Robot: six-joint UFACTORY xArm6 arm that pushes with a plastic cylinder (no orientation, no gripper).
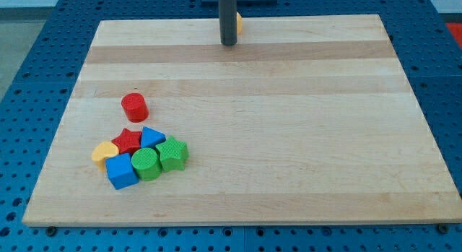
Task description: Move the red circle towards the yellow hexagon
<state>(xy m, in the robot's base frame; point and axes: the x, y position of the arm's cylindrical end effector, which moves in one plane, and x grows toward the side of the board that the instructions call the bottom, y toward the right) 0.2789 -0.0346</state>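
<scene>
My tip [229,43] rests at the tabletop's [289,136] top edge (no pincer fitted, so nothing opens or closes), beside a small yellow block [239,22], seemingly the hexagon. The red circle [134,106] sits well apart, lower left; the push looks unstarted.

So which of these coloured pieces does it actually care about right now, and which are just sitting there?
Part of the job:
red circle
yellow hexagon, mostly hidden behind the rod
my tip

Just lying about:
red star
blue triangle
yellow heart
blue cube
green cylinder
green star
</scene>
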